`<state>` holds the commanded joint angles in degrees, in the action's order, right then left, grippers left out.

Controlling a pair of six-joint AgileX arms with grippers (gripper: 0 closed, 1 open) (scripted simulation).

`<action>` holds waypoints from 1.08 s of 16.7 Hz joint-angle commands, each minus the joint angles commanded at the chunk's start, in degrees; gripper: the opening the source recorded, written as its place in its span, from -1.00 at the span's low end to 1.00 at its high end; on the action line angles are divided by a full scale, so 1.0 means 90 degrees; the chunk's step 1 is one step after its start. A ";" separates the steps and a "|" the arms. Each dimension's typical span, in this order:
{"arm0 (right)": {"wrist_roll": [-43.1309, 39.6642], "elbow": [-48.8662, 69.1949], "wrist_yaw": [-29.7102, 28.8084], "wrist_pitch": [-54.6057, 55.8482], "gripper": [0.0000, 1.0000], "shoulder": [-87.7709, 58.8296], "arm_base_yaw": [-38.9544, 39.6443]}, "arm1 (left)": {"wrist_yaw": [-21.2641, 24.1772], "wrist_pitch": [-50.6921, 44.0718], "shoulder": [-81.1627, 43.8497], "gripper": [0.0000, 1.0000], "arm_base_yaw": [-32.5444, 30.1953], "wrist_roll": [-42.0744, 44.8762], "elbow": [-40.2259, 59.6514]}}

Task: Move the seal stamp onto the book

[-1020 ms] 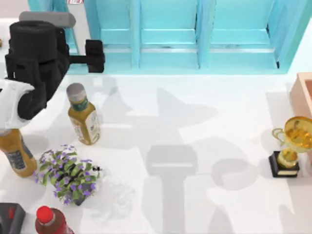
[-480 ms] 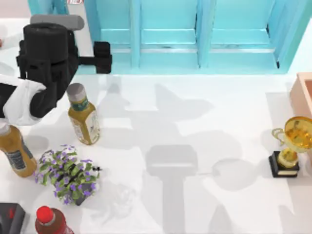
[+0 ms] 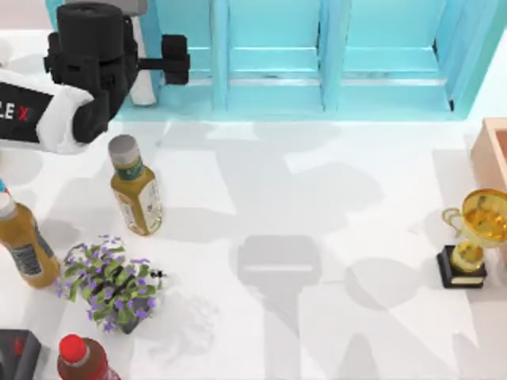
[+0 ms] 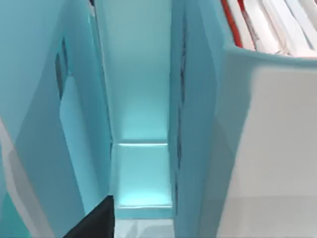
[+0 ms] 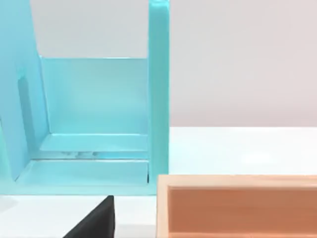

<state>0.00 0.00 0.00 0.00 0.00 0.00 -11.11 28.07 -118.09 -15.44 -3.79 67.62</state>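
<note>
Glossy gold trophy, smooth matt teal shelf unit, matt white table.

Teal shelf — gold trophy, black base.

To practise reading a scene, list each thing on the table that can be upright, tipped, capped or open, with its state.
green bottle: upright, grey cap on
amber bottle: upright, capped
red-capped bottle: upright, cap on
flower pot: upright
trophy: upright on its black base
wooden box: open-topped
left pincer: at the left end of the shelf
right pincer: near the wooden box
</note>
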 joint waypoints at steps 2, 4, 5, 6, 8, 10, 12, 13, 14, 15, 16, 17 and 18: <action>0.0000 0.0000 0.0000 0.0000 1.00 0.0000 0.0000 | 0.0065 0.0068 -0.0515 1.00 0.0069 0.0023 0.0435; 0.0000 0.0000 0.0000 0.0000 1.00 0.0000 0.0000 | 0.0092 0.0154 -0.0896 1.00 0.0081 0.0026 0.0704; 0.0000 0.0000 0.0000 0.0000 1.00 0.0000 0.0000 | 0.0096 0.0176 -0.0998 1.00 0.0069 0.0025 0.0767; 0.0000 0.0000 0.0000 0.0000 1.00 0.0000 0.0000 | 0.0096 0.0181 -0.1032 1.00 0.0061 0.0024 0.0789; 0.0000 0.0000 0.0000 0.0000 1.00 0.0000 0.0000 | 0.0096 0.0181 -0.1032 1.00 0.0061 0.0024 0.0789; 0.0000 0.0000 0.0000 0.0000 1.00 0.0000 0.0000 | 0.0096 0.0181 -0.1032 0.85 0.0061 0.0024 0.0789; 0.0000 0.0000 0.0000 0.0000 1.00 0.0000 0.0000 | 0.0096 0.0181 -0.1032 0.55 0.0061 0.0024 0.0789; 0.0000 0.0000 0.0000 0.0000 1.00 0.0000 0.0000 | 0.0096 0.0181 -0.1032 0.40 0.0061 0.0024 0.0789; 0.0000 0.0000 0.0000 0.0000 1.00 0.0000 0.0000 | 0.0096 0.0181 -0.1032 0.25 0.0061 0.0024 0.0789; 0.0000 0.0000 0.0000 0.0000 1.00 0.0000 0.0000 | 0.0096 0.0181 -0.1032 0.10 0.0061 0.0024 0.0789; 0.0000 0.0000 0.0000 0.0000 1.00 0.0000 0.0000 | 0.0096 0.0181 -0.1032 -0.06 0.0061 0.0024 0.0789; 0.0000 0.0000 0.0000 0.0000 1.00 0.0000 0.0000 | 0.0096 0.0181 -0.1032 -0.21 0.0061 0.0024 0.0789; 0.0000 0.0000 0.0000 0.0000 1.00 0.0000 0.0000 | 0.0096 0.0181 -0.1032 -0.36 0.0061 0.0024 0.0789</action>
<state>0.00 0.00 0.00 0.00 0.00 0.00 -10.24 29.69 -127.38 -14.89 -3.57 74.71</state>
